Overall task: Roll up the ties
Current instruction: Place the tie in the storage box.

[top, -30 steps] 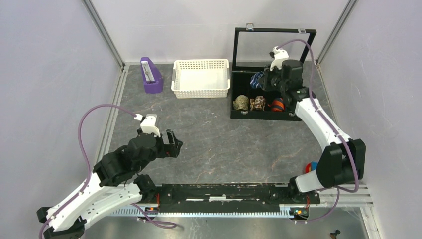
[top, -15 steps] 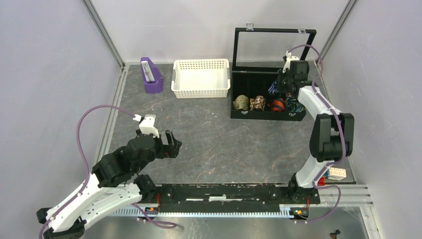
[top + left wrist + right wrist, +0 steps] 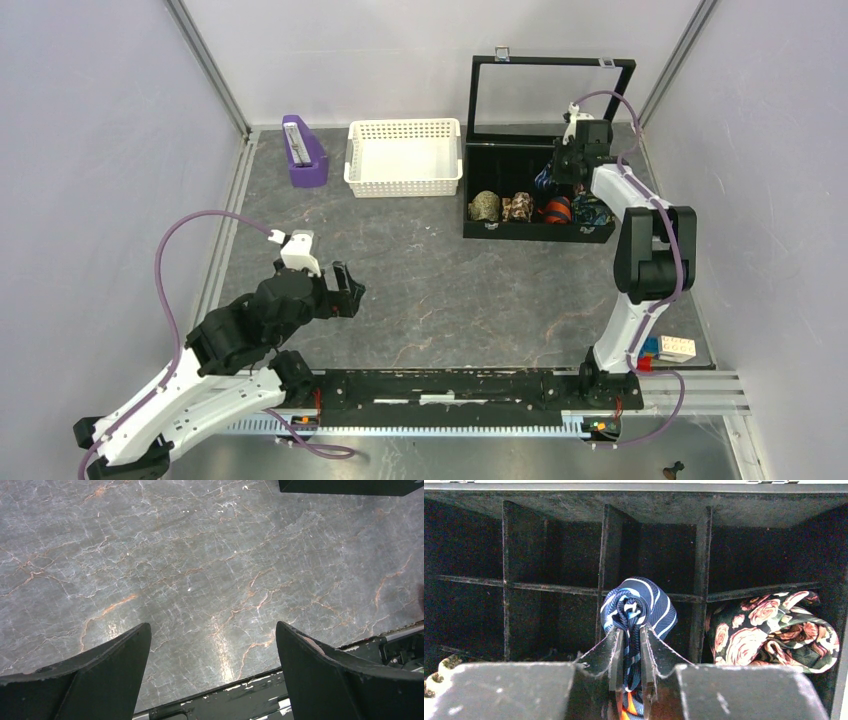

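The right arm (image 3: 640, 215) reaches into the open black divided box (image 3: 535, 232) at the far right of the bench (image 3: 420, 290). Its jaws are drawn narrow, pinching the rolled navy striped tie (image 3: 639, 605) through the middle of the coil. The coil hangs among the box's dividers, in the column just left of the cell holding a floral roll (image 3: 774, 630). Whether it rests on a cell floor or hangs clear of it, I cannot tell.

The left arm (image 3: 240, 335) hovers over bare bench, well apart from the box, its jaws spread wide and holding nothing.

In the front row of the box sit an olive roll (image 3: 485, 206), a brown patterned roll (image 3: 518, 207) and an orange one (image 3: 557, 210).

The tie looks light, soft and probably slick. A coil like this likely springs loose once pressure comes off it. The safest hold seems to be across the whole roll, pinning the outer tail against the layers beneath. Letting go is best done only once the cell walls can keep it wound.
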Robot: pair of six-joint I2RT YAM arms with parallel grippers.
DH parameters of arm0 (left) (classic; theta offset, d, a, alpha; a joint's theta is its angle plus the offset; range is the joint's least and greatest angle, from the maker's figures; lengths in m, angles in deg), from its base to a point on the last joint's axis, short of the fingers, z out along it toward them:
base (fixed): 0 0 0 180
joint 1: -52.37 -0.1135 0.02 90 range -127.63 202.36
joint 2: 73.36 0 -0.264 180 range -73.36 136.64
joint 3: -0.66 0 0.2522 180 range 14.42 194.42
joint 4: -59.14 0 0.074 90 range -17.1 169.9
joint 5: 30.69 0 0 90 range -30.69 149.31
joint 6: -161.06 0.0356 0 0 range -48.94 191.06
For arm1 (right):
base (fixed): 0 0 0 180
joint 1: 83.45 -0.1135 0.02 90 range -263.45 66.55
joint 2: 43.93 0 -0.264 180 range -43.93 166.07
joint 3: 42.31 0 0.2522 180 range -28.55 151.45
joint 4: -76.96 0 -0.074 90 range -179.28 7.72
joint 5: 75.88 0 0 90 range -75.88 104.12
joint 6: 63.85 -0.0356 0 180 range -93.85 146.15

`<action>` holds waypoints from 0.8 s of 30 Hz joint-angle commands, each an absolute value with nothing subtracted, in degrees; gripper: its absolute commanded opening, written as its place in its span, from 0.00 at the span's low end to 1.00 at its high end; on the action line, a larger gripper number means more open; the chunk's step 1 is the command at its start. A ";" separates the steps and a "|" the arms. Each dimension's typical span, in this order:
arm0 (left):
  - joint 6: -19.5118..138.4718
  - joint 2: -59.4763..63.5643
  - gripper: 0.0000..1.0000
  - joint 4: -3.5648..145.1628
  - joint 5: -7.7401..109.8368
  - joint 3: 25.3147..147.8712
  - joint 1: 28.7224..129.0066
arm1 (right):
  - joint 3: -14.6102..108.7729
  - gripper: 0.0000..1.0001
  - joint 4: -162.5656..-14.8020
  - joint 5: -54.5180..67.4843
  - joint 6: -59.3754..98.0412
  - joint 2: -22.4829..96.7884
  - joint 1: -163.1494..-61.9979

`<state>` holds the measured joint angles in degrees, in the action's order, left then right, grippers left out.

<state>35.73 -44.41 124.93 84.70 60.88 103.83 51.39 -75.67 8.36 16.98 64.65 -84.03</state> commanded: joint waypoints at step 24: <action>35.32 -42.77 1.00 124.58 85.16 61.97 103.60 | 39.03 0.00 -81.81 8.34 16.79 56.92 -81.78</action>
